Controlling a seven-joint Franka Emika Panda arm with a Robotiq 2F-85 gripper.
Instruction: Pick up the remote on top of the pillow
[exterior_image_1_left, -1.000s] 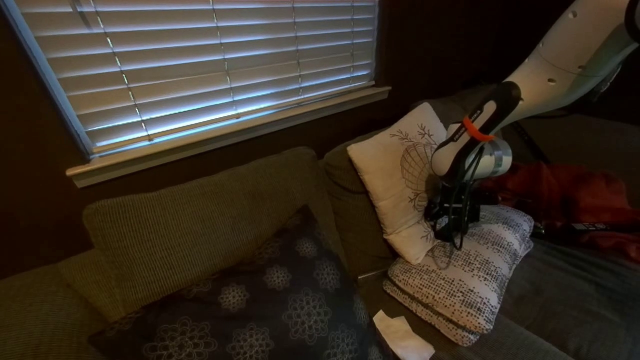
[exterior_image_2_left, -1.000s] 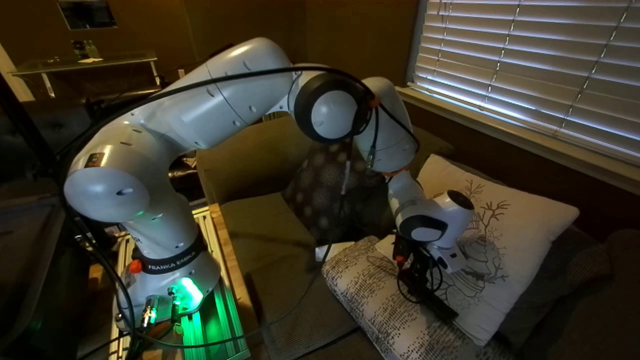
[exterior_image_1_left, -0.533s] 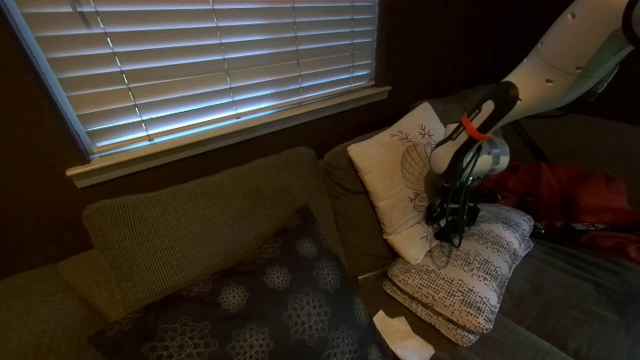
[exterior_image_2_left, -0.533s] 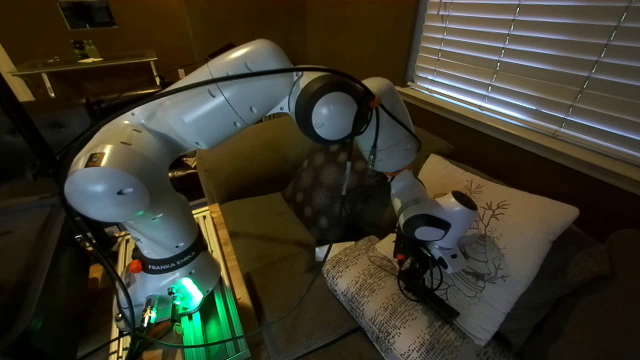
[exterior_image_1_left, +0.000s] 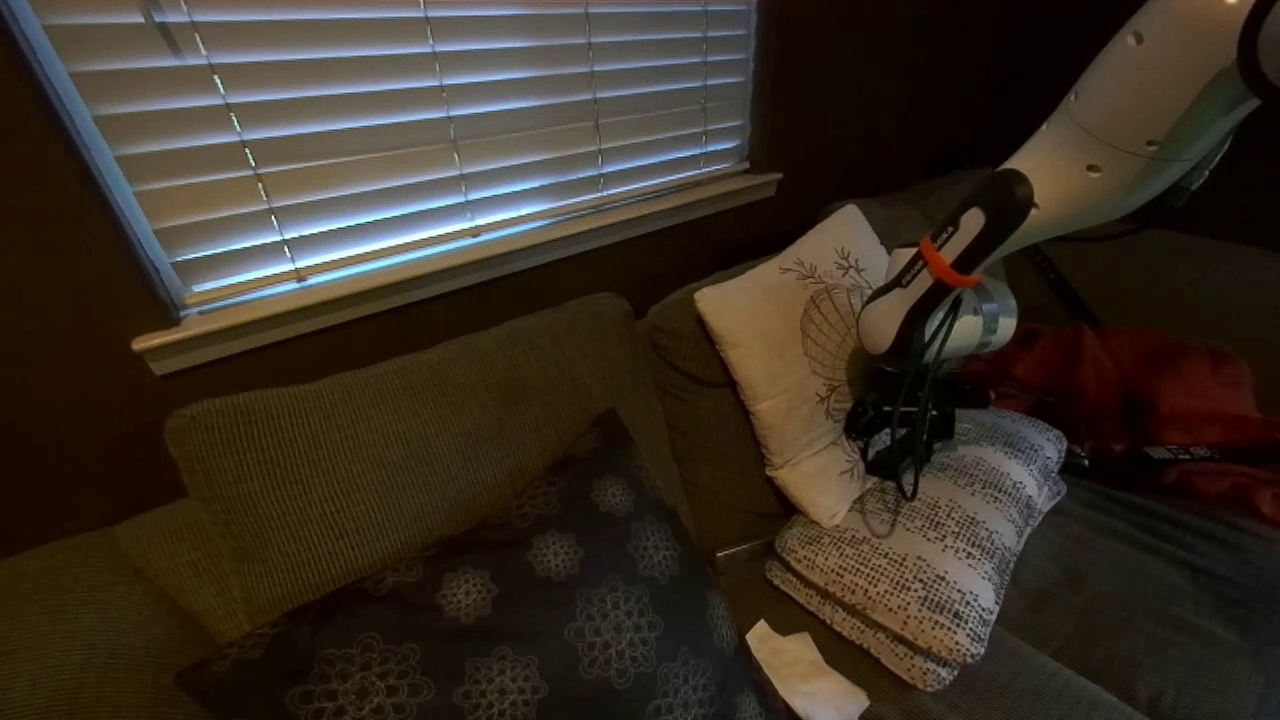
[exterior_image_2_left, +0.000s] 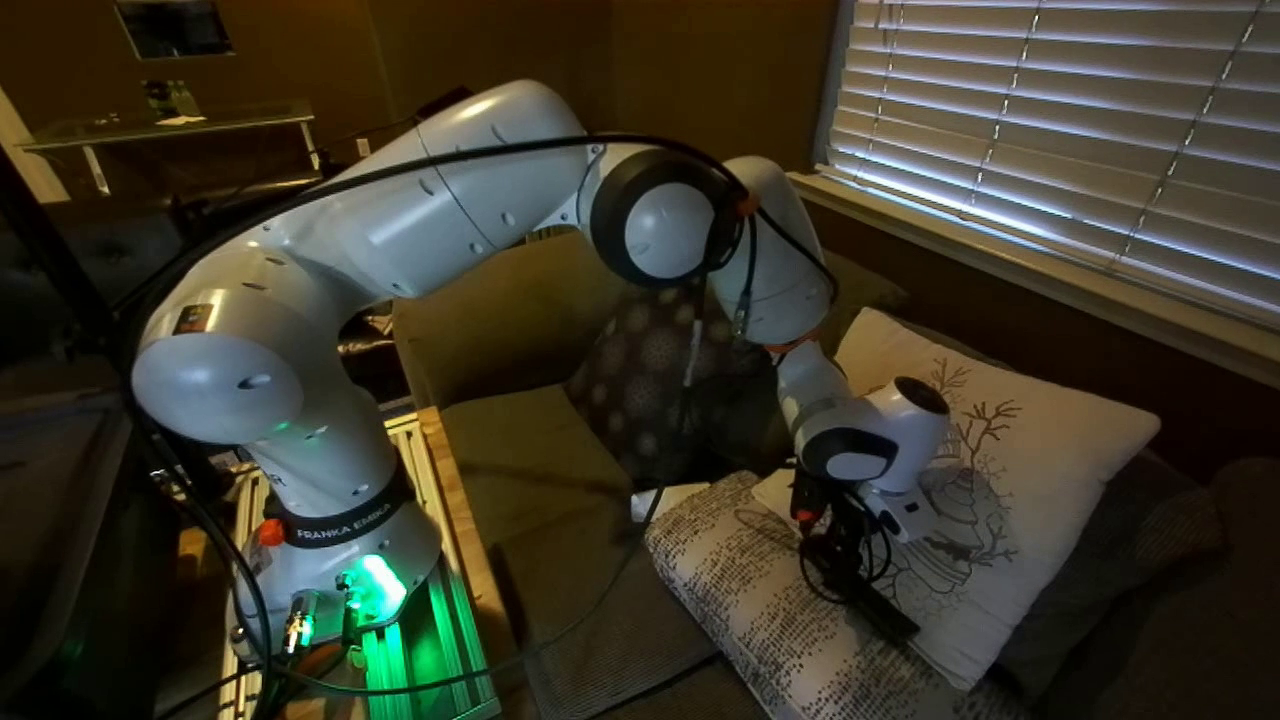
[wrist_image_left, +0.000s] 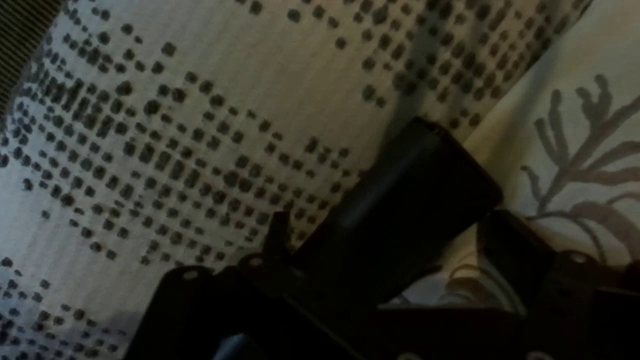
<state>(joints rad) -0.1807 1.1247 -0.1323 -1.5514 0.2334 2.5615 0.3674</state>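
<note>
The remote (wrist_image_left: 400, 195) is a slim black bar lying slantwise between the two fingers of my gripper (wrist_image_left: 389, 216) in the wrist view. Both fingers are open, not closed on its sides. In an exterior view, the remote (exterior_image_2_left: 882, 608) sticks out below my gripper (exterior_image_2_left: 838, 565), over the speckled pillow (exterior_image_2_left: 730, 590). The speckled pillow (exterior_image_1_left: 920, 560) lies flat beneath the gripper (exterior_image_1_left: 900, 440); it also fills much of the wrist view (wrist_image_left: 210, 130). A shadow falls on the pillow by the remote; the size of any gap below is hard to tell.
A white cushion with a leaf-like motif (exterior_image_1_left: 780, 350) leans close beside the gripper. A dark patterned cushion (exterior_image_1_left: 520, 600), a white paper piece (exterior_image_1_left: 805, 670) and a red cloth (exterior_image_1_left: 1120, 400) are around. A window with blinds (exterior_image_1_left: 450, 130) is behind the sofa.
My arm has shifted only slightly, a few pixels in both exterior views. The remote stays between the open fingers throughout. The pillows have not visibly moved.
</note>
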